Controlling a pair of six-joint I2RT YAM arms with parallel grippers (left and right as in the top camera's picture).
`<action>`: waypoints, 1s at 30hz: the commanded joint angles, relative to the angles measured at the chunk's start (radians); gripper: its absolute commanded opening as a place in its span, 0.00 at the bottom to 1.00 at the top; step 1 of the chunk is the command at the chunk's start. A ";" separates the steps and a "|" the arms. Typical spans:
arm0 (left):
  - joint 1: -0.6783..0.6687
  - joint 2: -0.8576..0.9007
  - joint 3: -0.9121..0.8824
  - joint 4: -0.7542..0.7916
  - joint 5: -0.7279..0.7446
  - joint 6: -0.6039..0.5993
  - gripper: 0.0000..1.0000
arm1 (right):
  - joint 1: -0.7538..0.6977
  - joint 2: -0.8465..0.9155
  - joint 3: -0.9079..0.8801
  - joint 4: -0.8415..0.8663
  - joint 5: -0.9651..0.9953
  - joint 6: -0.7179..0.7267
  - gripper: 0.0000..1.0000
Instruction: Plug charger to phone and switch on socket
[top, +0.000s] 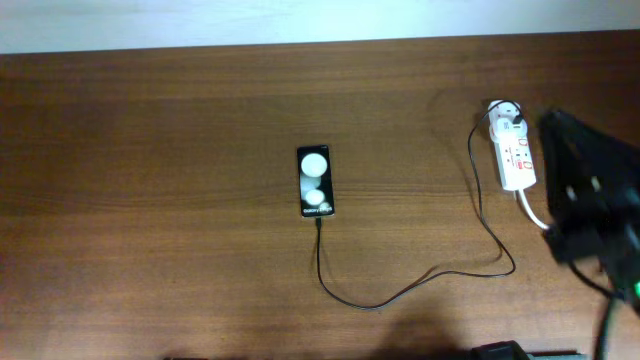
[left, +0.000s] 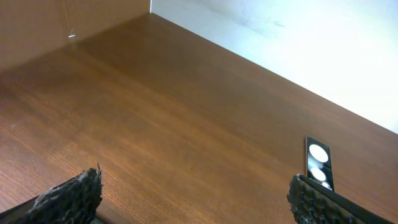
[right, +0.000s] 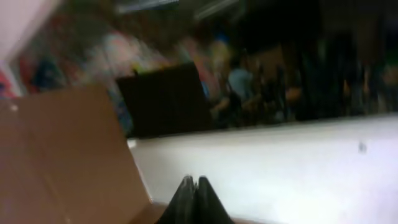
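The phone (top: 315, 181) lies flat at the table's middle, glossy black with two white spots; it also shows in the left wrist view (left: 318, 161). The charger's thin black cable (top: 400, 295) runs from the phone's near end in a loop to the white adapter (top: 508, 122), which sits in the socket (top: 518, 160) at the far right. My right gripper (right: 194, 182) is shut and empty, pointing at the wall; its arm (top: 590, 200) hovers just right of the socket. My left gripper (left: 196, 186) is open and empty over bare wood, left of the phone.
The socket's thick white cord (top: 530, 210) runs under the right arm. A white wall (left: 298, 43) borders the table's far edge. A brown cardboard panel (right: 68, 155) stands at the left.
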 joint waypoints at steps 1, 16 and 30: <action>0.001 -0.003 0.003 0.002 -0.006 -0.010 0.99 | 0.008 -0.134 -0.148 0.103 0.021 -0.029 0.07; 0.001 -0.003 -0.034 0.185 -0.006 -0.010 0.99 | 0.008 -0.550 -0.251 0.201 0.085 -0.059 0.10; 0.001 -0.003 -0.834 1.170 -0.006 -0.013 0.99 | -0.053 -0.770 -0.279 0.190 0.089 -0.059 0.11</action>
